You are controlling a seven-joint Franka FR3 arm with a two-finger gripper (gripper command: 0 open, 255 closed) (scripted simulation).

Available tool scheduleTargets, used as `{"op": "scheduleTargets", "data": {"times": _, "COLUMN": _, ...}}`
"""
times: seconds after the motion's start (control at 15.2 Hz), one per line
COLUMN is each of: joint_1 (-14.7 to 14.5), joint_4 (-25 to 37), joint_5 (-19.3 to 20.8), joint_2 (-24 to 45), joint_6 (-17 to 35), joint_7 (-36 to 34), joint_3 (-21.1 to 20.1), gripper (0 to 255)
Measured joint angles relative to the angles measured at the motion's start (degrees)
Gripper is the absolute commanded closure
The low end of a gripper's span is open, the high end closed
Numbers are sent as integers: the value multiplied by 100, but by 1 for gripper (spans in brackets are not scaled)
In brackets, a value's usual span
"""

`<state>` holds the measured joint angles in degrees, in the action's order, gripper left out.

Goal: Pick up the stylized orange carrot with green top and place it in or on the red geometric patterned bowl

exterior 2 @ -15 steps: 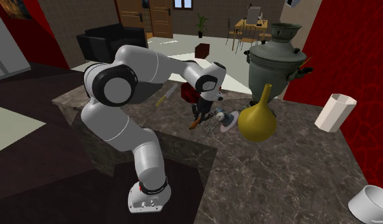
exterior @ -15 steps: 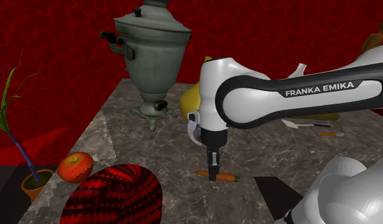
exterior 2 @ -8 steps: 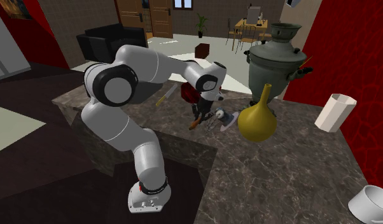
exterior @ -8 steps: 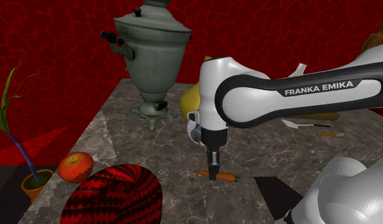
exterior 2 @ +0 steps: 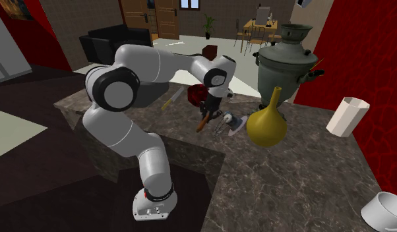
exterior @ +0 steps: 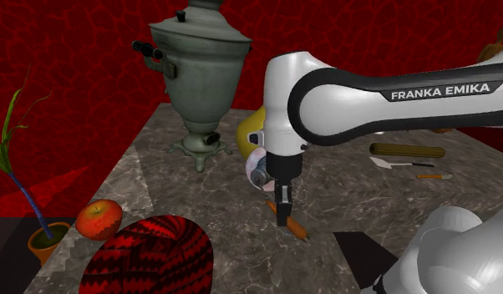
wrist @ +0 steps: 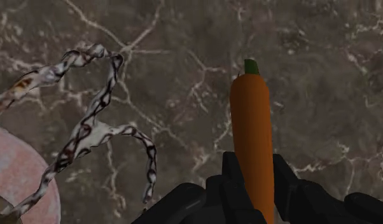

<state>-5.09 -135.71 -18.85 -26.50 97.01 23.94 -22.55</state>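
Tabletop [exterior: 158, 179] veined marble, v. smooth; samovar [exterior: 200, 67] dull grey metal; carrot [wrist: 250, 127] matt

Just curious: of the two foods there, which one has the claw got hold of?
The orange carrot, clasped between the fingers of the claw. The red apple sits apart from it, beside the patterned bowl.

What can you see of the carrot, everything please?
The carrot is smooth, plain orange and slightly tapered, with a small green stub at one end. The black hand clasps it on both sides. It hangs tilted above the dark marbled table. I cannot tell whether its lower end touches the surface.
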Motion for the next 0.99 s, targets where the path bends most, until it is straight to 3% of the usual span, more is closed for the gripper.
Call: {"op": "scheduleTargets", "data": {"times": 0.99, "joint_1": 36, "joint_4": 1046, "joint_5": 107, "joint_2": -108, "joint_6": -1148, "joint_7": -161, "joint_3": 192, "gripper": 255}}
